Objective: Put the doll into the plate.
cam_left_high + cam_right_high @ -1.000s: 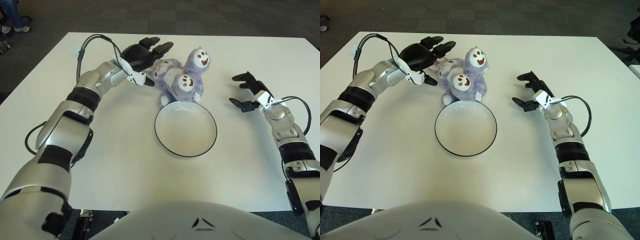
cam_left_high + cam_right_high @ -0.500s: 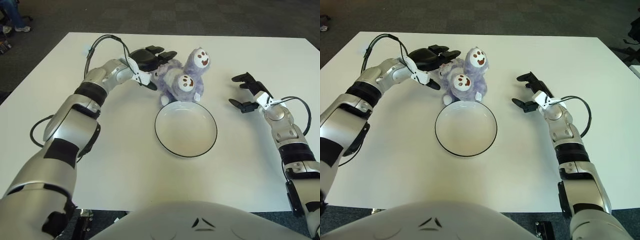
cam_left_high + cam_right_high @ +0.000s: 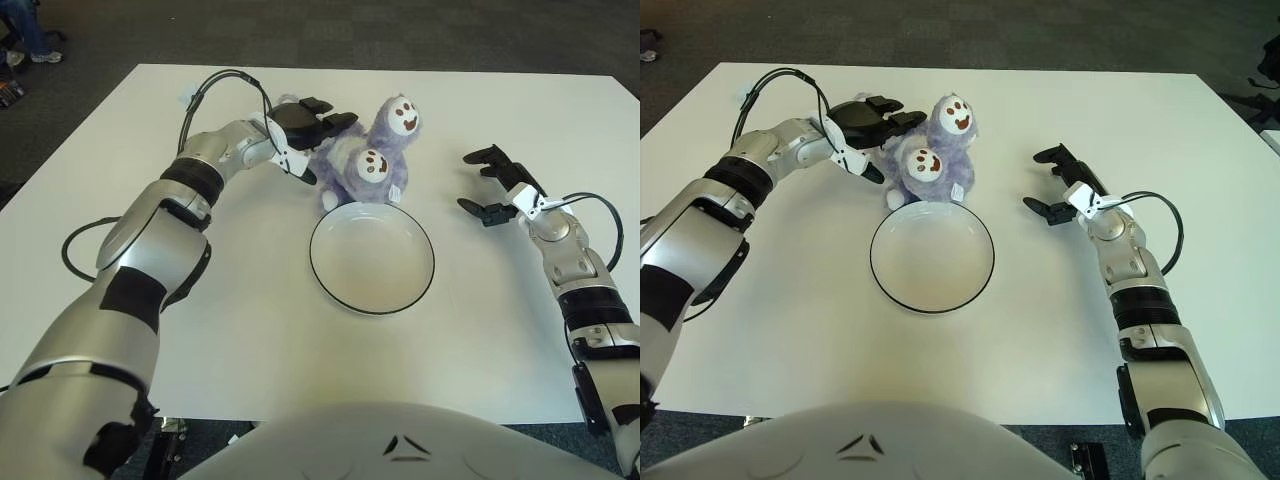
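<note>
Since a second ago we have pushed our left hand further right, and its dark fingers now lie over the doll's near-left side, where before they hovered beside it. Nearest us sits the white plate with its thin dark rim, on the white table, and it holds nothing. Our right hand shows to the right of the plate, well apart from it, fingers spread and holding nothing; it has not shifted. Just beyond the plate's far rim lies the purple doll, its lower edge touching or nearly touching that rim, two paw-print soles turned up. Our left hand's fingers are spread wide over the plush, but we cannot tell whether they grip it.
</note>
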Motion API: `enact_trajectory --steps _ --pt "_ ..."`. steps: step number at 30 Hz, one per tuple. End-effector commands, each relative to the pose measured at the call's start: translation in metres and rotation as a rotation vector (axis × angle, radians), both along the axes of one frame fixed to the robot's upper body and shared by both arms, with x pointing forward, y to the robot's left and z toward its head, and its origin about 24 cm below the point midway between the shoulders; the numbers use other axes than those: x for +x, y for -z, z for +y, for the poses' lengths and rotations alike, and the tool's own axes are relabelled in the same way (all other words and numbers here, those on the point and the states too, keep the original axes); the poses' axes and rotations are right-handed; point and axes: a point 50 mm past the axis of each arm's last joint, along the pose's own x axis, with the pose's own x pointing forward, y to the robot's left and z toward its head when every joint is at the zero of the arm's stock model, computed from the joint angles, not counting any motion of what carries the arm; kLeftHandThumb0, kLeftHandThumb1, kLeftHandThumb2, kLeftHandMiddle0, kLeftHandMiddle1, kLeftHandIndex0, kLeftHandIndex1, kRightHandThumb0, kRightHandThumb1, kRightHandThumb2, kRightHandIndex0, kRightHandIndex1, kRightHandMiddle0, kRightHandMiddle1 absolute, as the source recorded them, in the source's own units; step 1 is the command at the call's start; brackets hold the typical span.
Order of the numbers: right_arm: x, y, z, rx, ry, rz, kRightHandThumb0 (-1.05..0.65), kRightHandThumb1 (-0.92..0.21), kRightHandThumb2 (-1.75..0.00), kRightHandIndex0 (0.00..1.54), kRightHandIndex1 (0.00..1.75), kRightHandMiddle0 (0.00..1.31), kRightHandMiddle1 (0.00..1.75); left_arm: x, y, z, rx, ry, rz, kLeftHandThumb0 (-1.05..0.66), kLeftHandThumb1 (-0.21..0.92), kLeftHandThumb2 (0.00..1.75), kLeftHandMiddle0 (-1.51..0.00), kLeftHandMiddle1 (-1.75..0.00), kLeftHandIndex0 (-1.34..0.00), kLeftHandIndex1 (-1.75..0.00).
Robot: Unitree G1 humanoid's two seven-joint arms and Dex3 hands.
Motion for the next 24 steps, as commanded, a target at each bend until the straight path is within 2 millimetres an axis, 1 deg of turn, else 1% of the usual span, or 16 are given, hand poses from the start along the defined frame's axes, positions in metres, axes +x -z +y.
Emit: enact_trajectory --steps 1,4,8,10,14,21,23,24 --pt "-0.015 0.032 -0.007 -0.025 0.030 0.174 -0.42 -0.40 -1.02 0.02 0.78 0.00 0.90 0.002 -0.005 -0.004 0.012 0.012 -0.040 -0.87 0.76 0.45 -0.01 -0.48 0.00 0.00" --pt "-0.016 0.031 -0.007 -0.055 0.013 0.175 -0.43 -0.41 -1.02 0.02 0.78 0.00 0.89 0.001 -0.003 -0.007 0.002 0.015 -0.037 -0.84 0.75 0.46 0.00 -0.52 0.00 0.00" --pt "-0.016 0.031 -0.006 -0.075 0.005 0.173 -0.43 -0.41 -1.02 0.03 0.79 0.00 0.89 0.000 0.000 -0.009 -0.007 0.016 -0.029 -0.81 0.73 0.47 0.00 -0.55 -0.01 -0.01" --pt "-0.016 0.030 -0.006 -0.079 0.003 0.172 -0.42 -0.41 -1.03 0.03 0.79 0.00 0.90 0.000 0.001 -0.010 -0.010 0.016 -0.026 -0.80 0.71 0.50 0.00 -0.55 -0.01 -0.02" --pt "-0.017 0.030 -0.006 -0.055 0.015 0.168 -0.41 -0.41 -1.03 0.03 0.79 0.00 0.92 -0.001 0.008 -0.014 -0.011 0.006 -0.015 -0.78 0.69 0.54 0.00 -0.54 0.00 -0.06" --pt "-0.019 0.031 -0.006 -0.035 0.031 0.173 -0.41 -0.40 -1.03 0.03 0.80 0.00 0.93 -0.002 0.019 -0.020 0.000 -0.014 -0.003 -0.82 0.69 0.55 0.00 -0.48 0.00 -0.05" --pt "-0.019 0.032 -0.006 -0.030 0.037 0.177 -0.41 -0.40 -1.03 0.03 0.80 0.00 0.93 -0.002 0.020 -0.020 0.002 -0.016 -0.001 -0.75 0.60 0.63 0.00 -0.45 0.00 -0.08" --pt "-0.019 0.032 -0.007 -0.022 0.044 0.180 -0.41 -0.40 -1.03 0.04 0.81 0.00 0.93 -0.002 0.021 -0.021 0.003 -0.018 0.000 -0.74 0.59 0.65 0.00 -0.45 0.00 -0.08"
